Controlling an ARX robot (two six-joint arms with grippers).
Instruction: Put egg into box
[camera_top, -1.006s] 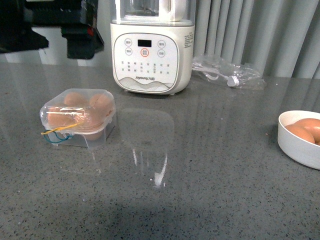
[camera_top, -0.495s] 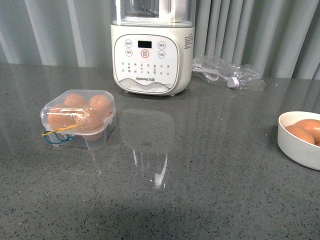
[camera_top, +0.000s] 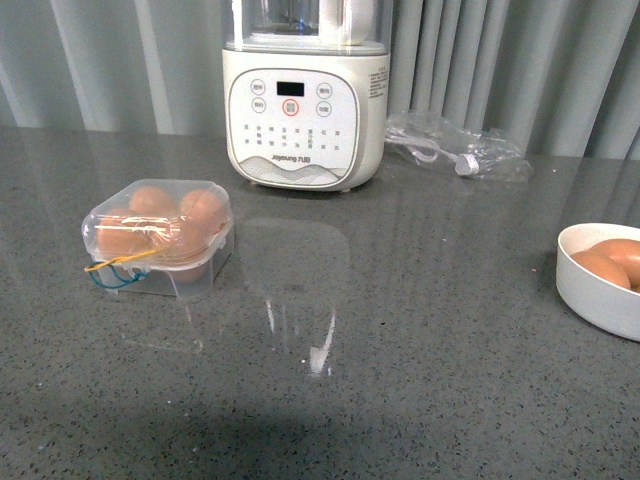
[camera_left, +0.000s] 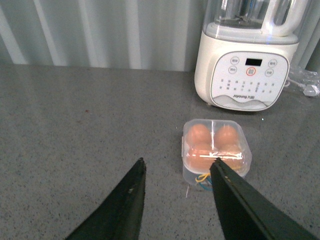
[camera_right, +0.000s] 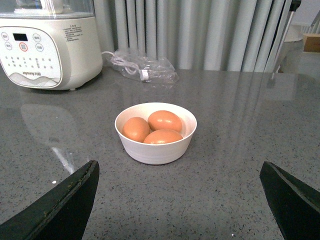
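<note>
The box (camera_top: 158, 238) is a small clear case with its lid down, standing on the grey table at the left, with brown eggs (camera_top: 200, 210) inside and yellow and blue bands at its front. My left gripper (camera_left: 178, 167) is open, held back from the box (camera_left: 216, 151) with nothing between its fingers. Three brown eggs (camera_right: 164, 120) lie in a round white bowl (camera_right: 156, 149). Wide open, my right gripper (camera_right: 180, 175) hangs short of that bowl. Neither arm shows in the front view.
A cream blender (camera_top: 303, 95) stands at the back centre of the table. A crumpled clear plastic bag (camera_top: 455, 148) with a cable lies to its right. Grey curtains hang behind. The white bowl (camera_top: 590, 290) sits at the front view's right edge.
A dark arm part that filled the upper left of the front view a second ago has left the picture. The box and the bowl have not moved.
</note>
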